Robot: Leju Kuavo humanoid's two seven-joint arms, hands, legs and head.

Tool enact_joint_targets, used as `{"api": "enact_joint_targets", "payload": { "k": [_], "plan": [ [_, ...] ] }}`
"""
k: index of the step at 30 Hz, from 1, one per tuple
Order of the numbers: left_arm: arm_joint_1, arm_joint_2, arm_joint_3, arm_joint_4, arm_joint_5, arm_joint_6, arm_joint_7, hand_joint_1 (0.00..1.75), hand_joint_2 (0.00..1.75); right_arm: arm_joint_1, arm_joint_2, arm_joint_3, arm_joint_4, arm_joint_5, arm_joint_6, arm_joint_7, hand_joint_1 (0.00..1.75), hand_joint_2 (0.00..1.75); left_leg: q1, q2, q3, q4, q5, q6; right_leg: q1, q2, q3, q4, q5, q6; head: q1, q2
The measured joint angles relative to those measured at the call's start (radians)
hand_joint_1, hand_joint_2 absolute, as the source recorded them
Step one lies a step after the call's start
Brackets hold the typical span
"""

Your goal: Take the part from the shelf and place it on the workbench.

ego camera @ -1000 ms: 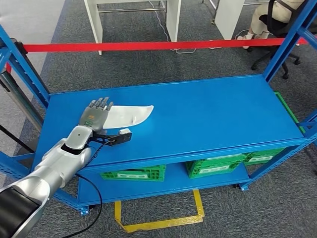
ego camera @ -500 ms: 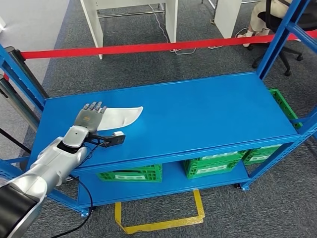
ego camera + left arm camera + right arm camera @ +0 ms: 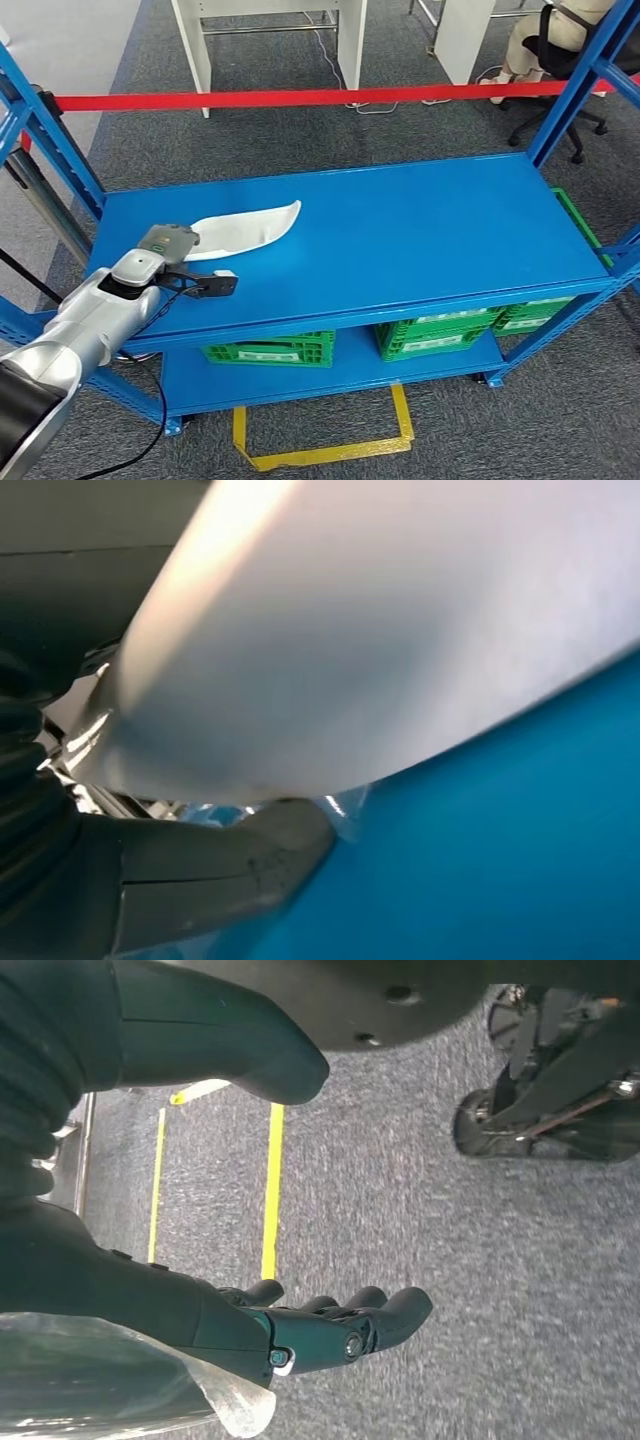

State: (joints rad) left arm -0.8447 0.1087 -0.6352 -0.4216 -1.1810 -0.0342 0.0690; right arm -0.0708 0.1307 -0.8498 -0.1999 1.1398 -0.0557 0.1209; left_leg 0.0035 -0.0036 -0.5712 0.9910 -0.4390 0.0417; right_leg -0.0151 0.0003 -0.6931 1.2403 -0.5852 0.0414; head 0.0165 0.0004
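The long, curved, pale grey plastic part [image 3: 245, 229] lies flat on the top board of the blue metal shelf [image 3: 423, 225], in its left half, with the pointed end toward the right. The left robot hand [image 3: 167, 242] is at the left end of this part, and in the left wrist view the part [image 3: 392, 630] sits between the grey thumb [image 3: 219, 865] below and the dark fingers above, so the hand grips it. The right robot hand [image 3: 317, 1335] hangs over the grey carpet floor [image 3: 453, 1260], its fingers apart and nothing in them. Green plastic crates [image 3: 438, 332] stand on the lower board. A red tape [image 3: 302, 97] runs across behind the shelf, and far right a person [image 3: 540, 35] sits on a chair.
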Motion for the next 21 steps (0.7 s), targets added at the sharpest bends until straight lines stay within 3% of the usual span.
{"api": "enact_joint_targets", "payload": {
  "k": [1,2,5,10,12,14,16,18,19,20,21],
  "plan": [
    [0.000,0.000,0.000,0.001,0.003,-0.003,-0.002,1.75,1.75,0.001,0.000,0.000,0.000,0.000,0.000,0.000,0.00,1.75,0.000,0.000,-0.001,0.000,0.001,0.000,-0.001,0.000,-0.015,0.036,-0.008,0.002,0.000,0.000],
    [0.000,0.000,0.001,0.001,0.006,-0.004,-0.003,1.75,1.75,0.002,0.000,0.000,0.000,0.000,0.000,-0.001,0.00,1.75,0.001,0.000,-0.001,0.000,0.001,-0.001,-0.002,0.000,-0.012,0.037,0.001,0.004,0.000,0.000],
    [-0.001,0.000,0.002,0.002,0.009,-0.006,-0.007,1.75,1.75,0.002,-0.001,0.000,0.000,0.000,0.000,-0.001,0.00,1.75,0.002,0.000,0.000,0.001,0.002,-0.002,-0.005,-0.001,0.016,-0.012,0.038,0.005,0.000,0.000],
    [-0.001,0.000,0.002,0.002,0.009,-0.006,-0.007,1.75,1.75,0.002,-0.001,0.000,0.000,0.000,0.000,-0.001,0.00,1.75,0.002,0.000,0.000,0.001,0.002,-0.002,-0.005,-0.001,0.019,-0.017,0.041,0.005,0.000,0.000],
    [-0.002,0.000,0.003,0.002,0.009,-0.006,-0.008,1.75,1.75,0.002,-0.001,0.000,0.000,0.001,0.000,-0.001,0.00,1.75,0.002,0.000,0.000,0.001,0.001,-0.004,-0.006,-0.001,0.034,-0.046,0.055,0.005,0.000,0.000],
    [-0.006,0.000,0.004,0.002,0.011,-0.010,-0.010,1.75,1.75,0.001,-0.002,-0.001,0.000,0.002,0.000,-0.002,0.00,1.75,0.004,-0.001,0.001,0.003,0.000,-0.009,-0.009,-0.002,0.086,-0.143,0.090,0.008,0.000,0.000],
    [-0.011,0.004,0.006,0.002,0.014,-0.019,-0.015,1.75,1.75,-0.001,-0.003,-0.002,0.000,0.004,0.000,-0.002,0.00,1.75,0.003,-0.003,-0.011,0.029,-0.015,-0.029,-0.008,-0.001,0.134,-0.229,0.110,-0.011,-0.002,0.000],
    [-0.009,0.009,0.006,0.004,0.015,-0.026,-0.020,1.75,1.75,-0.001,-0.002,-0.005,0.000,0.006,0.000,-0.002,0.00,1.75,0.003,-0.003,-0.083,0.189,-0.083,-0.049,-0.004,0.000,0.142,-0.243,0.108,-0.038,-0.006,0.000],
    [-0.008,0.011,0.006,0.005,0.015,-0.028,-0.021,1.75,1.75,-0.001,-0.002,-0.006,0.000,0.006,0.000,-0.002,0.00,1.75,0.004,-0.002,-0.111,0.253,-0.106,-0.052,-0.003,0.000,0.142,-0.244,0.109,-0.045,-0.007,0.000],
    [-0.007,0.011,0.006,0.005,0.017,-0.028,-0.023,1.75,1.75,0.000,-0.002,-0.007,0.000,0.006,0.000,-0.002,0.00,1.75,0.003,-0.002,-0.119,0.270,-0.100,-0.049,-0.002,0.000,0.143,-0.244,0.109,-0.046,-0.007,0.000],
    [-0.008,0.011,0.006,0.005,0.019,-0.028,-0.026,1.75,1.75,0.000,-0.002,-0.007,0.000,0.006,0.000,-0.002,0.00,1.75,0.003,-0.002,-0.089,0.205,-0.062,-0.043,-0.001,0.000,0.146,-0.244,0.108,-0.045,-0.007,0.000]
  ]
}}
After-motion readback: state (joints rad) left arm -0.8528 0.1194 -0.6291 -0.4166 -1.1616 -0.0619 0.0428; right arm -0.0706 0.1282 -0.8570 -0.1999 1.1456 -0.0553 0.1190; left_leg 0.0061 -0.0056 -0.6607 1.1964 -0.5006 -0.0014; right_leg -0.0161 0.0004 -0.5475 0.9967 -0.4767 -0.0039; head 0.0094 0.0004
